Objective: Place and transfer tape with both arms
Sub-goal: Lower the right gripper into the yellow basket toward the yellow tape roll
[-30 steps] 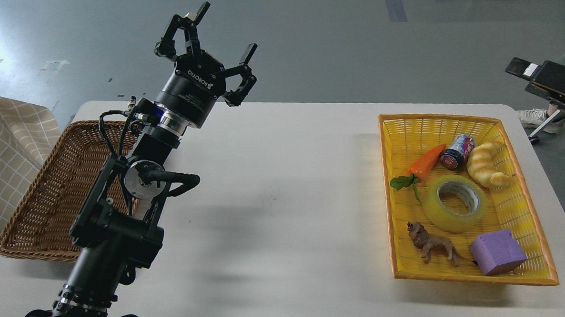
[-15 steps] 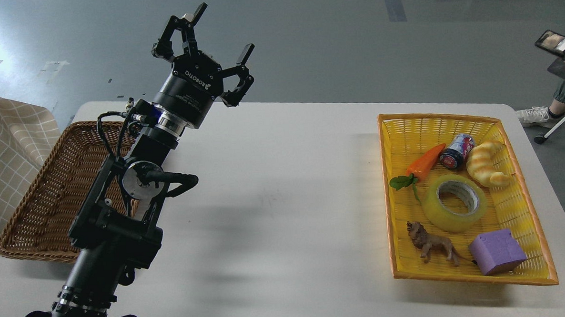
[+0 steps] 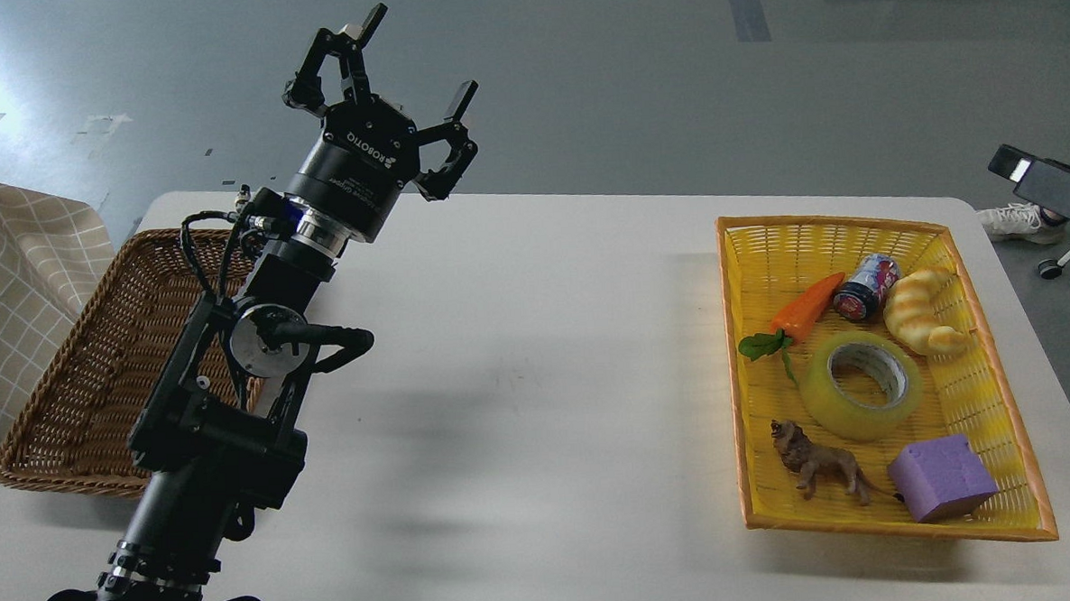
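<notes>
Clearly, from my head view, I am holding my left gripper (image 3: pixel 396 72) high over the far left part of the table (image 3: pixel 519 337), with its two fingers spread wide apart and nothing between them. My right gripper is showing at the far right edge. The tape (image 3: pixel 861 384) is lying in the yellow basket (image 3: pixel 999 389) on the right, well apart from my left gripper, between the toy carrot (image 3: pixel 806 307) on its far side and the lion figure (image 3: pixel 822 464) on its near side, with the purple block (image 3: pixel 942 477) near it. It is resting flat on one face, so its hole is pointing upward and its axis is standing roughly upright. I am judging that nothing is picked yet: the right arm needs to come in over the basket and close on the roll's wall. The brown wicker basket (image 3: pixel 62 420) is waiting on the left.
</notes>
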